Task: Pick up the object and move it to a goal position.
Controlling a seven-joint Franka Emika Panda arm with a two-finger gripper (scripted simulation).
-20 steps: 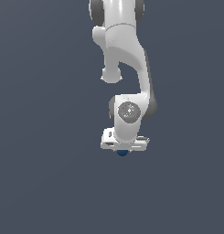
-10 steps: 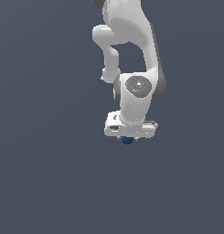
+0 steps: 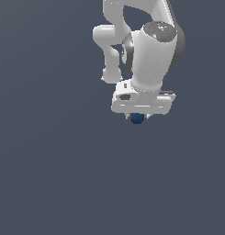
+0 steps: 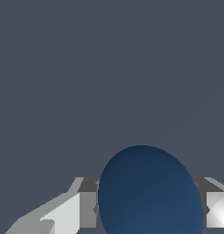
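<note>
The ball (image 3: 137, 118) sat between the fingers (image 4: 67, 212) of the gripper (image 3: 138, 117), directly beneath the arm (image 3: 148, 55), toward the exterior view's right.

The count is short. There is one white robot arm (image 3: 148, 50), reaching down from the upper part of the exterior view. It carries one white gripper (image 3: 138, 115), and that gripper has two fingers (image 4: 67, 212), one showing on each side of the ball in the wrist view. There is one small dark blue ball (image 3: 137, 118), seen as a single round shape in both views, touching a finger on either side. Behind everything lies one plain dark grey-blue surface (image 3: 49, 174), unbroken across both views. Nothing else countable shows: one arm, one gripper, two fingers, one ball, one surface.
</note>
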